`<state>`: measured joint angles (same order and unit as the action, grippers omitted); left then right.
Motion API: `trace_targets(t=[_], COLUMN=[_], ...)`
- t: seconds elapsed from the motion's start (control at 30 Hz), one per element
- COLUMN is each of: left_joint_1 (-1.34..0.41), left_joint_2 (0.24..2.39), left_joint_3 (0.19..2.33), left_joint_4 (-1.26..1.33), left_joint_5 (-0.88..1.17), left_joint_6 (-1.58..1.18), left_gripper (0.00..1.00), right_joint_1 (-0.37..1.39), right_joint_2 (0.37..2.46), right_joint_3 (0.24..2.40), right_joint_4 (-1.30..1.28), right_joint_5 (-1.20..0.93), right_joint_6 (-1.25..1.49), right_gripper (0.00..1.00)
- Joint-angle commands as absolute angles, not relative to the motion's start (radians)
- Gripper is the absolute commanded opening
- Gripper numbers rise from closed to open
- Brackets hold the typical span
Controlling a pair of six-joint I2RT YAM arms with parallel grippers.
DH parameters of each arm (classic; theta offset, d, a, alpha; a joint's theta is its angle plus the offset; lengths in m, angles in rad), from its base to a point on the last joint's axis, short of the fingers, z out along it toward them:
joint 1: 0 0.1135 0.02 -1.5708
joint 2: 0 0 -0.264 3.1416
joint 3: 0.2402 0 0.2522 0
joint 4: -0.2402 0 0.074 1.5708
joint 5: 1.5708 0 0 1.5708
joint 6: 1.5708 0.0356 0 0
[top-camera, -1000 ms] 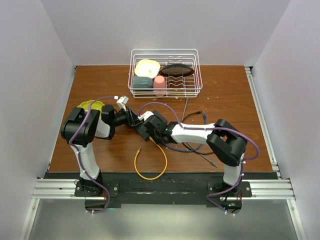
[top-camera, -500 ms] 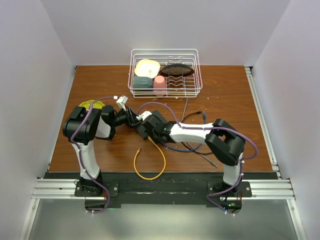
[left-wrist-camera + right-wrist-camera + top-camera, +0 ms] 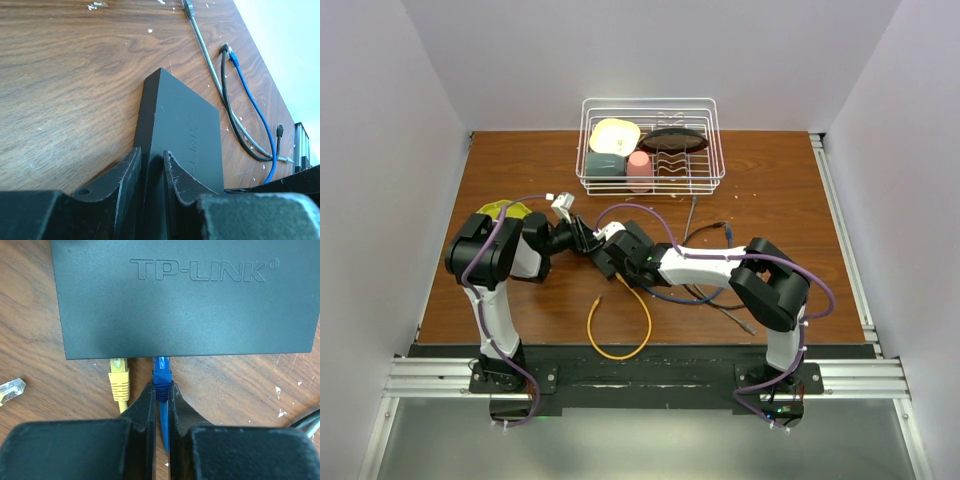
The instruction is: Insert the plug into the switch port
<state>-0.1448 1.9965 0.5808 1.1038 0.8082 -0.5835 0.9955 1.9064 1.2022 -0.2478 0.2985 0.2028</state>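
The switch is a flat dark grey TP-LINK box (image 3: 185, 295) lying on the wooden table. My left gripper (image 3: 151, 160) is shut on one end of the box (image 3: 185, 130), one finger on each side. My right gripper (image 3: 160, 390) is shut on a blue plug (image 3: 161, 372). The plug's tip meets the box's near narrow edge, where the switch port itself is hidden under the rim. A yellow plug (image 3: 118, 377) sits in that same edge just left of the blue one. In the top view both grippers (image 3: 582, 238) (image 3: 610, 255) meet mid-table and cover the box.
A white wire basket (image 3: 652, 180) with dishes stands at the back. A yellow cable loop (image 3: 620, 325) lies near the front edge. Grey, black and blue loose cables (image 3: 235, 115) trail to the right of the box. A clear plug (image 3: 10, 388) lies at the left.
My right arm has edged slightly left, toward the left gripper and the box. The left gripper keeps its hold and has barely moved.
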Motion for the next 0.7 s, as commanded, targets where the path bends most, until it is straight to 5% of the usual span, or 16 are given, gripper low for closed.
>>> trace_targets(t=[0.0,0.37,0.67], left_joint_1=[-0.23,-0.284,-0.299], left_joint_2=[1.98,1.948,1.922], left_joint_3=[0.528,0.509,0.5], left_joint_4=[1.026,0.986,0.945], left_joint_5=[0.999,0.968,0.965], left_joint_6=[-0.603,-0.583,-0.565], left_gripper=[0.11,0.0,0.0], right_joint_1=[0.976,0.974,0.974], right_joint_2=[1.873,1.868,1.89], right_joint_3=[1.305,1.328,1.394], right_joint_4=[0.081,0.124,0.14], right_joint_5=[0.396,0.383,0.383], right_joint_6=[0.233,0.219,0.209], right_gripper=[0.0,0.0,0.0])
